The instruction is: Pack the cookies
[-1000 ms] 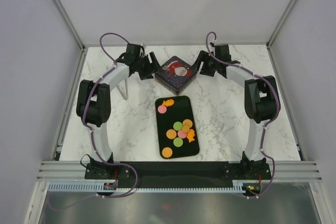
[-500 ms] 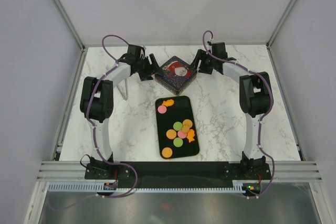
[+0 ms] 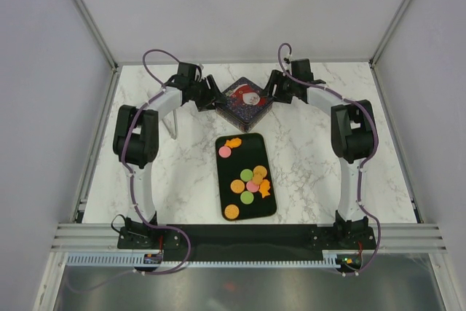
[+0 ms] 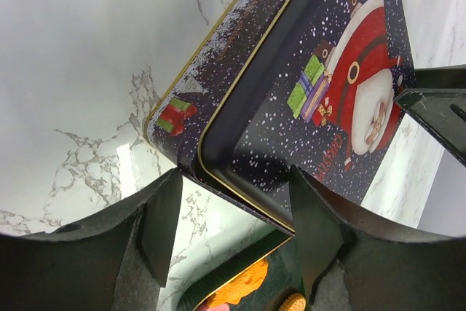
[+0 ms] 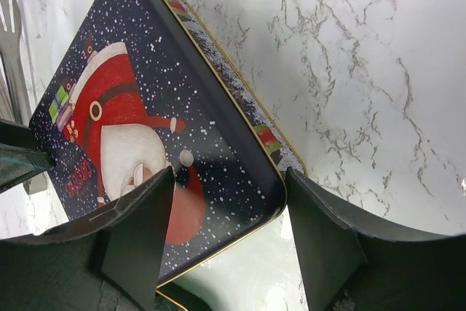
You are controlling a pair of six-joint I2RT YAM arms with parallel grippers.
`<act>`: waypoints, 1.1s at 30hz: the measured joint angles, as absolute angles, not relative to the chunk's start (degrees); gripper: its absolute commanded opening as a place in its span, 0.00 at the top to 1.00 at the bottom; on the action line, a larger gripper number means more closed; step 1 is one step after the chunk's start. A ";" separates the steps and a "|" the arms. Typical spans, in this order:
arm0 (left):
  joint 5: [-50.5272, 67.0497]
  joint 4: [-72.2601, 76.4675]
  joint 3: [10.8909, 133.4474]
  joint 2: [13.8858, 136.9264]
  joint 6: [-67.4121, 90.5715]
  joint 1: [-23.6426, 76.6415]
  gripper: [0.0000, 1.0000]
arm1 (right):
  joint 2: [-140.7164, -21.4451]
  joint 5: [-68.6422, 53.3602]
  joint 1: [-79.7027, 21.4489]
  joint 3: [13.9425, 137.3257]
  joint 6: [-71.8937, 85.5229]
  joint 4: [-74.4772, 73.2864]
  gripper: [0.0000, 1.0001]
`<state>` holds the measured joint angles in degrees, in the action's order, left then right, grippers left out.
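Observation:
The cookies (image 3: pixel 247 180), flat orange, pink and green pieces, lie on a black tray (image 3: pixel 269 205) in the middle of the table. Two orange ones (image 4: pixel 240 290) show at the bottom of the left wrist view. Behind the tray stands a dark square tin (image 3: pixel 244 100) with a Santa lid (image 4: pixel 349 92), and the lid is on. My left gripper (image 3: pixel 215 97) is open and straddles the tin's left corner (image 4: pixel 211 172). At the tin's right corner (image 5: pixel 262 180), my right gripper (image 3: pixel 271 91) also stands open, one finger (image 5: pixel 142 234) over the lid, the other beside the tin.
A thin metal utensil (image 3: pixel 173 125) lies on the marble left of the tin, under the left arm; it also shows as a grey utensil (image 5: pixel 9 41) at the edge of the right wrist view. White walls and frame posts bound the table.
Both grippers have dipped a little at the tin's opposite corners. The jaws of both have narrowed a little. Tin, tray and cookies have not moved.

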<state>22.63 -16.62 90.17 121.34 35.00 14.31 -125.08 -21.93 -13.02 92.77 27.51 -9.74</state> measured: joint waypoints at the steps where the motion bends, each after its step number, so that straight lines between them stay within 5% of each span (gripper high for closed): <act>1: 22.65 -16.60 90.17 121.34 35.09 14.26 0.34 | -125.03 -21.96 -13.02 92.75 27.44 -9.78 0.30; 33: 22.76 -14.46 88.95 121.34 36.01 13.58 0.46 | -123.26 -13.80 -17.85 95.85 19.11 -17.69 0.28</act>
<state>22.76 -14.46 88.95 121.34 36.01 13.58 -123.26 -13.80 -17.85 95.85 19.11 -17.69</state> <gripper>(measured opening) 0.543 0.723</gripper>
